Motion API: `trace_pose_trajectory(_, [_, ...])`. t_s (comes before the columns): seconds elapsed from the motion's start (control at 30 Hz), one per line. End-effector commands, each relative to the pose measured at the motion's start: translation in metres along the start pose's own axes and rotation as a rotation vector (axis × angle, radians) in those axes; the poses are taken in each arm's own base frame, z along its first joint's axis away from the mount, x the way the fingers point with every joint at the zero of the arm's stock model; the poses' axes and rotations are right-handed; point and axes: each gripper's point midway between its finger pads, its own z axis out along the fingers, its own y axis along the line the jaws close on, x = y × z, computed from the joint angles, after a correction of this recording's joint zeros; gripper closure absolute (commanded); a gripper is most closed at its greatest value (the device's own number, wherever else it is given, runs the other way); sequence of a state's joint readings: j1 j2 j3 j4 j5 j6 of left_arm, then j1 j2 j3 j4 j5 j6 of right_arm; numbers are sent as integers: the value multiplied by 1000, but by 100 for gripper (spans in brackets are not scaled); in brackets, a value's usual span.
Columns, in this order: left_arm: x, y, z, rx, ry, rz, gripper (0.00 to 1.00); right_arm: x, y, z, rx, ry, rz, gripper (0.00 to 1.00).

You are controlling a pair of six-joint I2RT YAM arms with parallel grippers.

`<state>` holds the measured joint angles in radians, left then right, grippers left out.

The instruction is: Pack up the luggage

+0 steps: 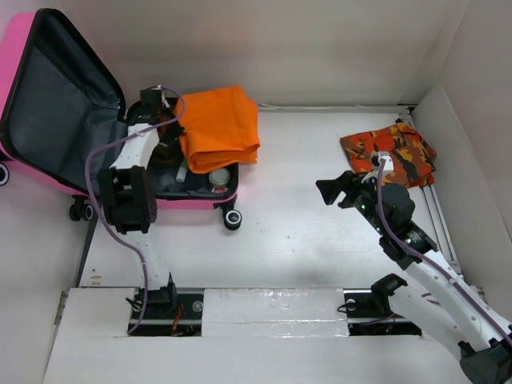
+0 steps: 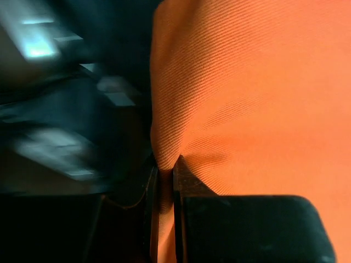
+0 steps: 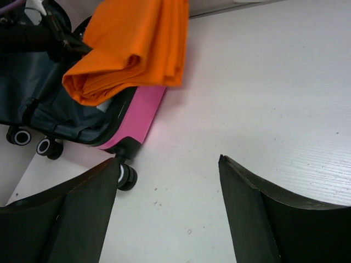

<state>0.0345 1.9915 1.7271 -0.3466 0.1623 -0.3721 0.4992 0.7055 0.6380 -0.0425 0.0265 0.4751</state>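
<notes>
The white worktop (image 1: 304,216) has white walls (image 1: 280,48) around it. The pink luggage (image 1: 196,202) lies open at the far left, with its lid (image 1: 64,104) tipped up and its small black wheels (image 1: 232,219) on the near side. A folded orange, red and black patchy cloth (image 1: 390,152) lies flat at the far right, well apart from the luggage.

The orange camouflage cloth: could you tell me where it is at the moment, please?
In the top view the camouflage cloth lies far right on the table, just beyond the open right gripper, well apart from the luggage at far left.
</notes>
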Motion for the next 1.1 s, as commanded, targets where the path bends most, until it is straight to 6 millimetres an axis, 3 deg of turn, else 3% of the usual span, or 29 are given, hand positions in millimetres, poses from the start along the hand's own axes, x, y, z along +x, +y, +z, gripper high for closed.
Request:
trace_pose_trajectory(0.0, [-67, 80, -45, -216, -233, -44, 100, -13, 6, 2, -23, -59, -9, 22])
trace_pose_trajectory(0.2, [-63, 119, -46, -420, -242, -43, 100, -5, 2, 7, -12, -39, -10, 22])
trace_pose_trajectory(0.27, [-70, 137, -56, -518, -278, -67, 100, -5, 2, 7, -12, -39, -10, 22])
trace_pose_trajectory(0.4, [-72, 148, -69, -589, -299, -162, 100, -7, 3, 7, -16, -47, -9, 22])
trace_pose_trajectory(0.43, [-77, 144, -75, -582, -315, -189, 94, -5, 2, 9, -12, -39, -10, 22])
trace_pose_trajectory(0.5, [-90, 125, -96, -530, -374, -228, 77, -6, 1, 9, -4, -43, -9, 22])
trace_pose_trajectory(0.53, [-92, 116, -99, -499, -412, -250, 62, -3, -1, 11, 1, -34, -10, 22])
trace_pose_trajectory(0.57, [-97, 106, -109, -470, -446, -259, 54, -3, -1, 11, 1, -33, -10, 22])
trace_pose_trajectory(0.6, [-107, 83, -135, -412, -511, -253, 46, -2, -4, 13, 16, -31, -10, 22])
trace_pose_trajectory(0.63, [-118, 69, -148, -361, -576, -267, 42, -3, -6, 13, 30, -38, -10, 22])
trace_pose_trajectory(0.67, [-112, 63, -152, -334, -583, -271, 38, -1, -9, 15, 42, -35, -10, 22])
trace_pose_trajectory(0.7, [-116, 39, -175, -251, -627, -279, 37, -3, -12, 15, 63, -45, -10, 21])
trace_pose_trajectory(0.8, [-105, 5, -189, -135, -661, -261, 36, -2, -22, 18, 114, -51, -3, 21])
trace_pose_trajectory(0.83, [-95, -30, -201, -51, -666, -231, 36, 1, -36, 20, 182, -50, -7, 21])
trace_pose_trajectory(0.93, [-58, -84, -195, 58, -614, -168, 36, -1, -60, 29, 331, -76, 34, 24])
trace_pose_trajectory(0.97, [-26, -131, -194, 156, -559, -113, 36, -6, -70, 33, 381, -93, 49, 24])
trace_pose_trajectory(1.03, [18, -172, -181, 229, -495, -64, 36, 9, -94, 47, 475, -41, 46, 25])
trace_pose_trajectory(1.07, [62, -207, -176, 271, -434, -1, 36, -3, -111, 49, 542, -66, 61, 25])
